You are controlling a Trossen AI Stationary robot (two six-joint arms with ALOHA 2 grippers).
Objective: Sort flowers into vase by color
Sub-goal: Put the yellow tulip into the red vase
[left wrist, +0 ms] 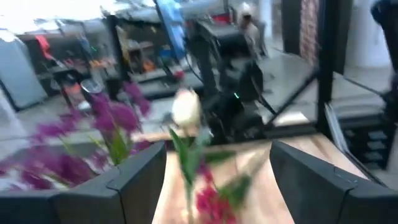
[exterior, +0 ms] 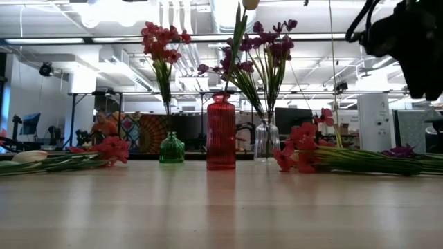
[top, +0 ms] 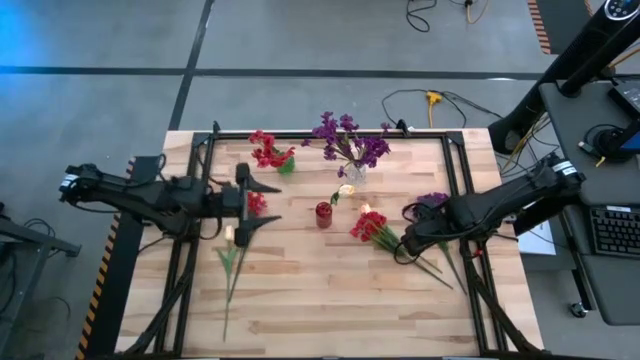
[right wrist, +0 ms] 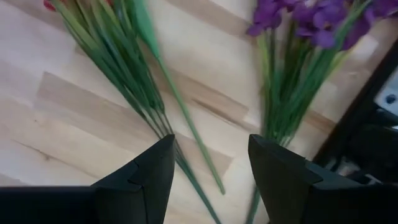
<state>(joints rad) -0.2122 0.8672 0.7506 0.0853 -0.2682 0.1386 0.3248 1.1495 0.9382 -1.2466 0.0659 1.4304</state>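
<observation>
Purple sprig point(right wrist: 292, 87) lies directly ahead of the right gripper point(right wrist: 208, 180)
We judge its stem axis runs lengthwise away from the spread, empty fingers; left gripper point(top: 262, 203) open, empty, farther off

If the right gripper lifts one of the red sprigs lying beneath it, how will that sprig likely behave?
The red sprigs have long thin stems, so one probably droops at the blossom end. Stems lie bunched together, so neighbours may drag along. It likely weighs little. The right gripper hovers open above them.
</observation>
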